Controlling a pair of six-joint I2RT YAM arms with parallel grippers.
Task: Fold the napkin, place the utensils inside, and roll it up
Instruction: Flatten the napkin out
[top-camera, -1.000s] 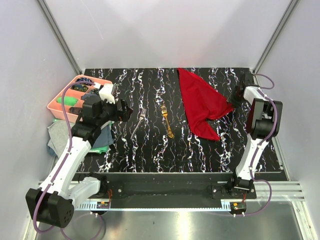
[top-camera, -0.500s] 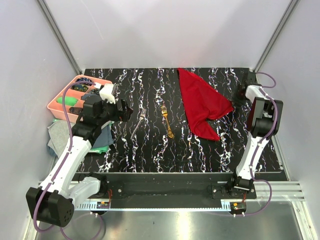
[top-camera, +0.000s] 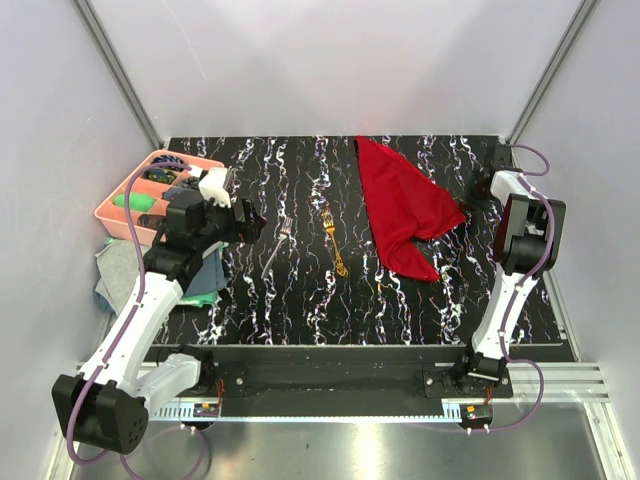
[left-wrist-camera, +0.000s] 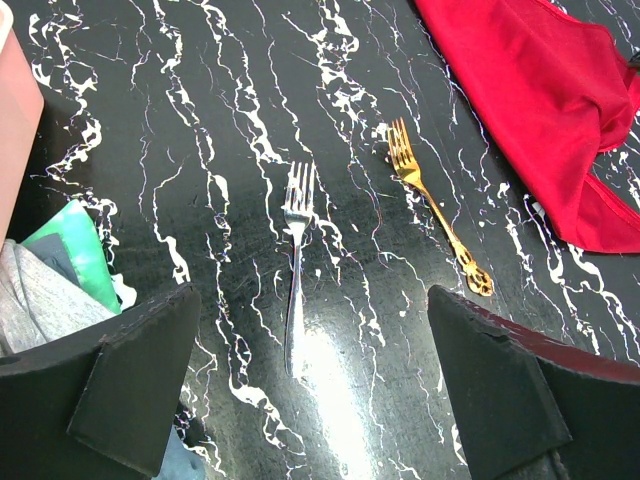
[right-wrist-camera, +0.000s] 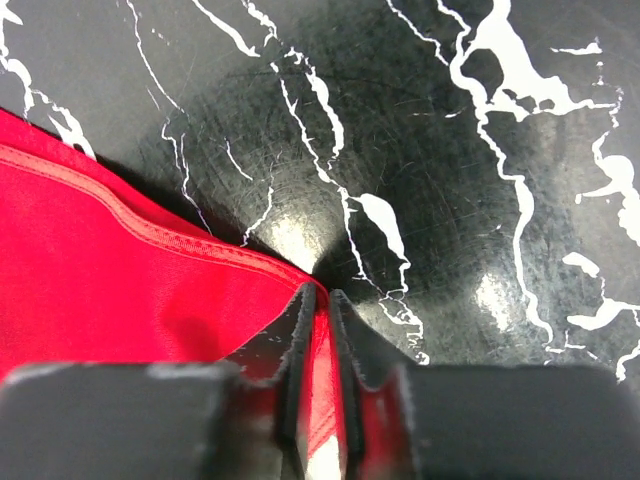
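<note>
The red napkin (top-camera: 405, 205) lies as a rough triangle on the black marbled table, right of centre. My right gripper (top-camera: 477, 193) is at its right corner. In the right wrist view the jaws of that gripper (right-wrist-camera: 318, 293) are shut on the hemmed corner of the napkin (right-wrist-camera: 100, 290), with red cloth pinched between the fingers. The silver fork (top-camera: 277, 243) and the gold utensil (top-camera: 335, 243) lie side by side left of the napkin. My left gripper (left-wrist-camera: 310, 300) hangs open above the silver fork (left-wrist-camera: 295, 270), with the gold utensil (left-wrist-camera: 435, 215) and napkin (left-wrist-camera: 540, 90) beyond.
A pink tray (top-camera: 115, 205) with assorted items sits at the table's left edge. Grey, green and blue cloths (top-camera: 115, 270) are piled in front of it, partly under the left arm. Enclosure walls stand close on three sides.
The right gripper shifted slightly at the napkin's right corner and its jaws closed onto the cloth. The left arm and both utensils have not moved.
</note>
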